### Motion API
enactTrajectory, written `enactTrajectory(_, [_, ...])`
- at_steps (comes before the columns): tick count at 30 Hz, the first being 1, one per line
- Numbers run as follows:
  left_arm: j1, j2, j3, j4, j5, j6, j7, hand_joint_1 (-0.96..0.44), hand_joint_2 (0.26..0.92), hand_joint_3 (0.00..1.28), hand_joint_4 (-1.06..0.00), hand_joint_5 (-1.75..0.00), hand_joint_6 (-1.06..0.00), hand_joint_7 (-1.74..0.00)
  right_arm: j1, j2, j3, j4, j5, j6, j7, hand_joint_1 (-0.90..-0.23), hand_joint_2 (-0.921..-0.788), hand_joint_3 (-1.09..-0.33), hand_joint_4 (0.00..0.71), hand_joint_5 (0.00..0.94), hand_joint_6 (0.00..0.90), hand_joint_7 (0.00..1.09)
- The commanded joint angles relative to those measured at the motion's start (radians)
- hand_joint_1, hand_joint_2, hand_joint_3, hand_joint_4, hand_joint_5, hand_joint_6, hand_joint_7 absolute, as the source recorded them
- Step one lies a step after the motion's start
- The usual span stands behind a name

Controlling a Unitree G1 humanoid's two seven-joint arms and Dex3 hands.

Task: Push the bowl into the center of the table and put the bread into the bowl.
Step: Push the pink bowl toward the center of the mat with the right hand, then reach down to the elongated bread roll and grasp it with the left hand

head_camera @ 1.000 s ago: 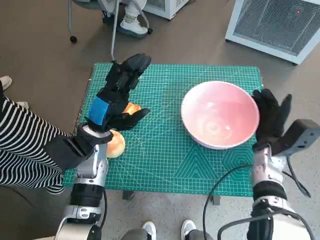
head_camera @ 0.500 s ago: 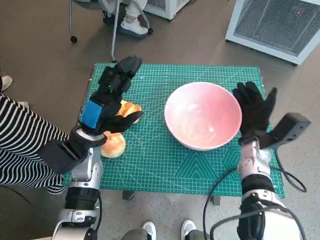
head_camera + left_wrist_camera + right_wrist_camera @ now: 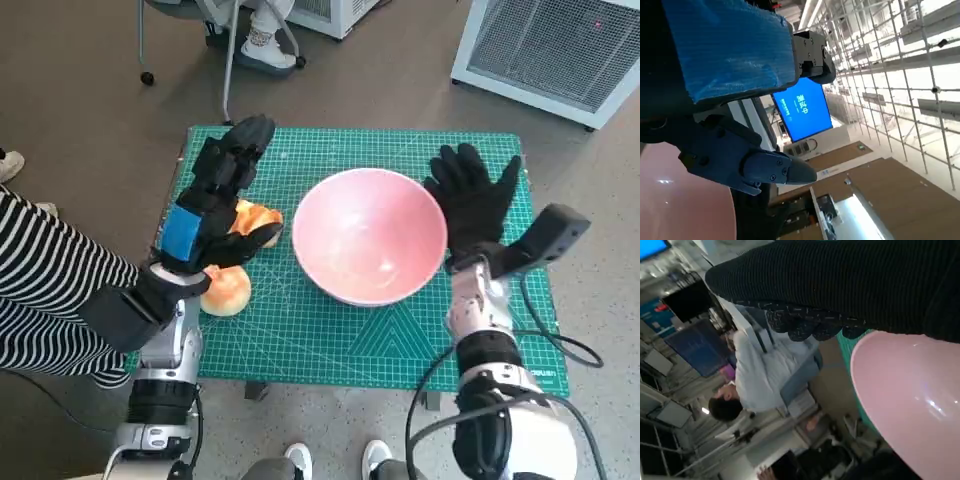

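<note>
Since a second ago the glossy, round pink bowl (image 3: 369, 248) has slid leftward to near the middle of the green gridded cutting-mat surface (image 3: 330, 330), the gloved right hand (image 3: 471, 207) spread flat against its rim. The left hand (image 3: 215, 205), fingers spread and holding nothing, hovers over the golden, rounded bread rolls (image 3: 230, 288) lying beside the bowl.

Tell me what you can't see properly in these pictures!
- Head view: the left hand covers part of one bread piece, so whether it touches it is unclear.
- Head view: the right hand is beside the pink bowl; the rim hides any contact.
- Right wrist view: the bowl is cut off by the edge.
- Left wrist view: no bread shows.
</note>
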Motion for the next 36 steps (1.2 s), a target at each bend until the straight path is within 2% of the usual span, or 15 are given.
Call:
enactTrajectory(1, [0.012,-0.003,-0.009,-0.014,0.022,-0.022,0.011,-0.51,0.921,0.22,-0.12,-0.1,0.0,-0.51,-0.01,0.025,-0.018,0.023,0.018,0.045,-0.022,-0.65,-0.921,-0.851,0.077,0.0,0.117,0.23])
enactTrajectory(5, [0.015,-0.005,-0.013,-0.012,0.024,-0.026,0.012,-0.51,0.921,0.23,-0.12,-0.09,0.0,-0.51,-0.011,0.02,-0.007,0.019,0.005,0.047,-0.032,-0.636,-0.921,-0.866,0.067,0.0,0.129,0.22])
enactTrajectory(11, [0.017,-0.003,-0.01,-0.007,0.02,-0.026,0.005,-0.52,0.921,0.24,-0.13,-0.08,0.0,-0.51,0.005,-0.006,0.04,0.008,-0.046,-0.005,-0.04,-0.624,-0.921,-0.879,0.06,0.0,0.135,0.22])
enactTrajectory(15, [0.016,-0.001,-0.008,-0.007,0.018,-0.024,0.003,-0.53,0.921,0.24,-0.13,-0.07,0.0,-0.5,0.02,-0.027,0.089,-0.006,-0.103,-0.072,-0.04,-0.619,-0.921,-0.882,0.063,0.003,0.141,0.22])
enactTrajectory(20, [0.009,-0.008,-0.012,-0.002,0.018,-0.021,0.004,-0.55,0.921,0.25,-0.13,-0.06,0.0,-0.49,0.047,-0.056,0.183,-0.049,-0.197,-0.207,-0.022,-0.645,-0.921,-0.869,0.067,0.004,0.138,0.21])
enactTrajectory(23, [0.003,-0.015,-0.016,0.002,0.02,-0.021,0.006,-0.56,0.921,0.25,-0.13,-0.06,0.0,-0.49,0.065,-0.071,0.222,-0.082,-0.232,-0.285,-0.004,-0.667,-0.921,-0.863,0.074,0.007,0.135,0.21])
enactTrajectory(26, [-0.008,-0.024,-0.023,0.005,0.023,-0.02,0.008,-0.56,0.921,0.26,-0.13,-0.05,0.0,-0.49,0.088,-0.078,0.247,-0.131,-0.241,-0.365,0.031,-0.684,-0.921,-0.855,0.082,0.01,0.135,0.21])
enactTrajectory(30, [-0.025,-0.032,-0.031,0.009,0.02,-0.015,0.005,-0.55,0.921,0.27,-0.13,-0.05,0.0,-0.49,0.126,-0.078,0.272,-0.213,-0.232,-0.45,0.079,-0.75,-0.921,-0.826,0.101,0.016,0.138,0.23])
enactTrajectory(33, [-0.038,-0.036,-0.039,0.005,0.014,-0.01,0.0,-0.54,0.921,0.28,-0.14,-0.05,0.0,-0.49,0.158,-0.078,0.293,-0.286,-0.225,-0.486,0.106,-0.767,-0.921,-0.809,0.118,0.009,0.11,0.3])
enactTrajectory(36, [-0.054,-0.038,-0.042,0.005,0.004,-0.008,-0.012,-0.54,0.921,0.29,-0.14,-0.04,0.0,-0.49,0.195,-0.08,0.311,-0.365,-0.21,-0.494,0.135,-0.773,-0.921,-0.797,0.132,0.005,0.074,0.38])
